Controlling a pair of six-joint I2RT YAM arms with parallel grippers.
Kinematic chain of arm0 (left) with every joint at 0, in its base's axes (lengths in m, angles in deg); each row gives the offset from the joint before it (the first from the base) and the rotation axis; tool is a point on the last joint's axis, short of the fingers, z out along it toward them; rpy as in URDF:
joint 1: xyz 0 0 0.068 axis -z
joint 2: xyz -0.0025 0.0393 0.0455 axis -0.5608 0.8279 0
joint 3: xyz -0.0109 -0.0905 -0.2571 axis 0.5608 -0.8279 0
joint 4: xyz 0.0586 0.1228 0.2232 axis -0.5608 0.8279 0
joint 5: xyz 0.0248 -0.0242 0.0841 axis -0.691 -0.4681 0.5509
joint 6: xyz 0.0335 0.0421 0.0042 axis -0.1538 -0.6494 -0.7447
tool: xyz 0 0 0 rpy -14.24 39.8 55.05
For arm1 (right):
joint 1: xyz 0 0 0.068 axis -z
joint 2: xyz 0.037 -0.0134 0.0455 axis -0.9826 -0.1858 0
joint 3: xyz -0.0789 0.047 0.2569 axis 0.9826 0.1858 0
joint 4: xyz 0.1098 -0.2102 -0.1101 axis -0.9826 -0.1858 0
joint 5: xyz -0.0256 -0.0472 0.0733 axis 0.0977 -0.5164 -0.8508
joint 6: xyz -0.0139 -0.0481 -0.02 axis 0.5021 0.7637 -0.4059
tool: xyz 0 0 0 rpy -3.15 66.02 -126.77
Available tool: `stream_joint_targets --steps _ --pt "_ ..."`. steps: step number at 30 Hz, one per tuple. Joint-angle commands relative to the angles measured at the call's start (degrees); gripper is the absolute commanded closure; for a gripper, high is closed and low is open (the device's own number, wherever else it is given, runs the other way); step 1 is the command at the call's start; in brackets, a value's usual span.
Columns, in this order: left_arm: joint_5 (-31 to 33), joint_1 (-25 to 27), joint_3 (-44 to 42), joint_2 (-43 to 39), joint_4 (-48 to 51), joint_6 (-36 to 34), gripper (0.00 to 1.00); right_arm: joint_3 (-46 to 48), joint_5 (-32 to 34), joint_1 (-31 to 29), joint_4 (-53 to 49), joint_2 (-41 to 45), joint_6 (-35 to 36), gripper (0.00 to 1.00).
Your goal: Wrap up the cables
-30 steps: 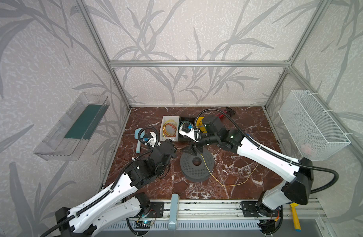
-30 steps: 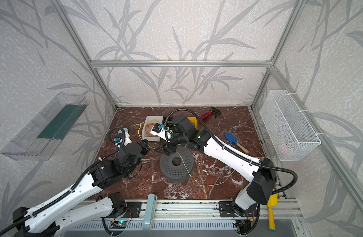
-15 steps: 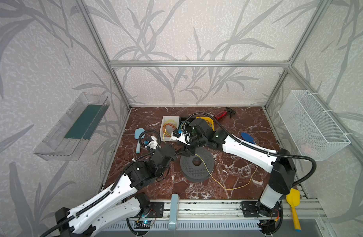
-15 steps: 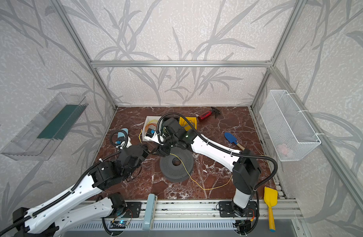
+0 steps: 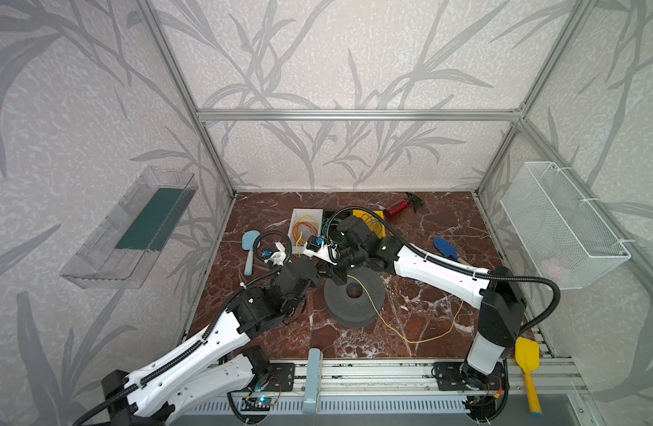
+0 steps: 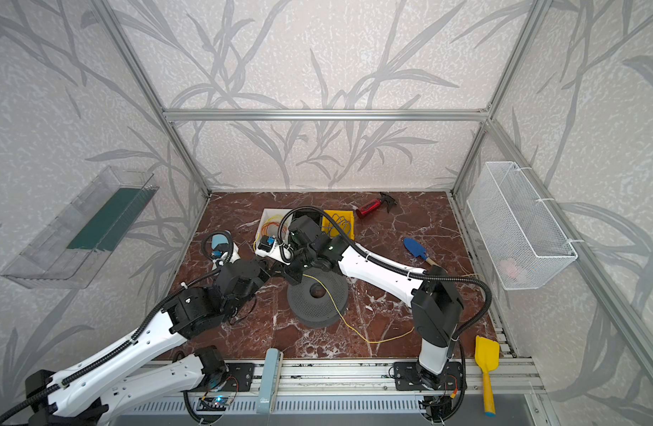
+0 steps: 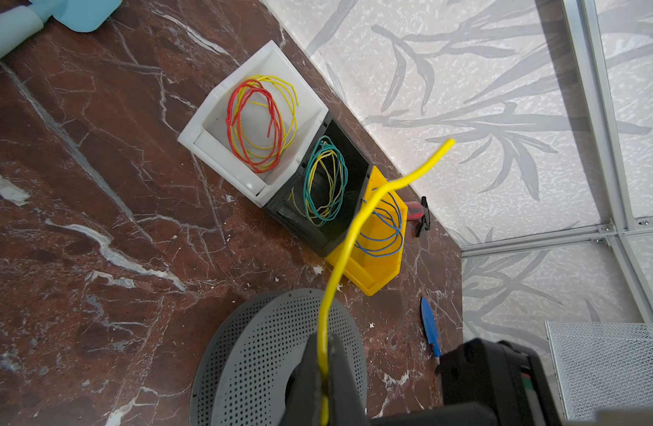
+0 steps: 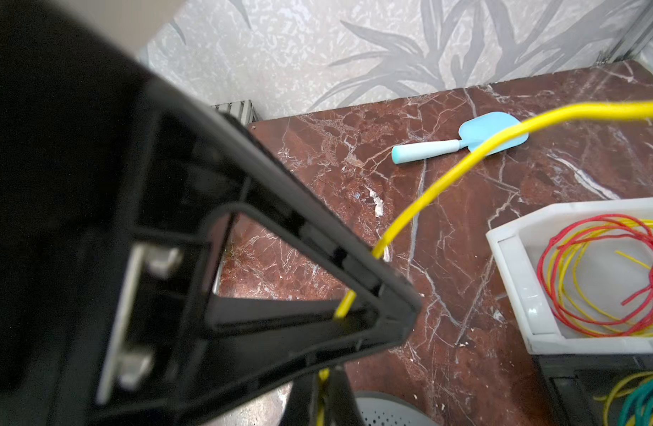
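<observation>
**A:** How do the arms sit, nearest first?

**B:** Both rise from the rail (image 5: 391,369) at 6 o'clock. The left arm (image 5: 214,343) stretches low toward 1 o'clock. The right arm (image 5: 443,269) stands up at its base, folds at the elbow and reaches toward 10 o'clock. Their tips meet over the 11 o'clock rim of the grey perforated disc (image 5: 339,306).

**A:** And the end effectors?

**B:** The left end effector (image 7: 322,339) is pinched on the yellow cable (image 7: 349,241), whose free end pokes out past its fingers. The right end effector (image 8: 398,313) is closed too, just beside the left one, with the same cable running between its fingers.

**A:** Where does the rest of the cable go?

**B:** In both top views it drops across the disc and trails loose over the table (image 5: 428,221) toward 4 o'clock.

**A:** Counts?

**B:** One disc. There are three toy shovels: the yellow shovel (image 5: 527,359) at 5 o'clock by the rail, the dark blue shovel (image 5: 445,248) at 3 and the light blue shovel (image 5: 249,247) at 9. Toward 12 o'clock three bins stand touching in a row, the white bin (image 7: 207,121), the black bin (image 7: 354,162) and the yellow bin (image 7: 376,273). Each holds coiled wires (image 7: 260,169). One red spray bottle (image 5: 398,207) lies farthest back.
</observation>
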Motion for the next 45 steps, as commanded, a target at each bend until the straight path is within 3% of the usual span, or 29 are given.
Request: stream_joint_targets --steps 1,4,6,9,12,19,21,24,28,30,33,45 --pt "-2.39 0.08 2.53 0.58 2.16 -1.75 0.95 1.57 0.65 0.14 4.14 1.60 -1.33 1.00" --pt "-3.12 -1.03 4.31 0.30 4.97 -3.90 0.73 2.82 1.39 0.37 4.39 2.39 -2.64 1.00" --pt "-4.94 -3.03 5.65 -0.04 7.59 -6.25 0.65 3.86 1.11 1.02 4.42 3.30 -4.25 1.00" --pt "-9.98 -7.77 7.82 -0.70 11.77 -9.38 0.37 6.39 -0.72 2.43 6.46 5.34 -7.78 1.00" --pt "-11.21 -9.78 9.29 -2.55 15.68 -12.01 0.28 9.19 -2.38 4.65 9.72 7.02 -12.58 1.00" --pt "-6.25 -14.37 17.02 -3.68 28.89 -18.81 0.29 12.71 -5.36 7.60 10.01 11.27 -17.16 1.00" --pt "-12.33 -17.08 16.07 -3.89 25.25 -23.24 0.31 13.96 -6.97 7.77 10.13 12.41 -17.83 1.00" --pt "-30.96 -22.04 11.43 -3.87 14.49 -28.98 0.29 16.55 -10.73 8.25 11.89 14.17 -19.24 1.00" --pt "-50.21 -24.81 5.56 1.37 5.48 -29.34 0.33 20.77 -19.37 9.65 16.98 16.23 -22.70 1.00" --pt "-53.07 -24.84 2.78 2.71 2.36 -29.62 0.37 22.94 -22.90 10.58 21.13 16.68 -26.03 1.00" --pt "-52.01 -25.37 -0.19 3.13 1.87 -30.69 0.43 24.34 -25.69 11.94 23.45 16.75 -29.07 1.00" --pt "-61.41 -25.95 -14.16 8.75 -14.79 -29.55 0.31 25.77 -28.38 13.24 24.76 18.68 -27.82 1.00"
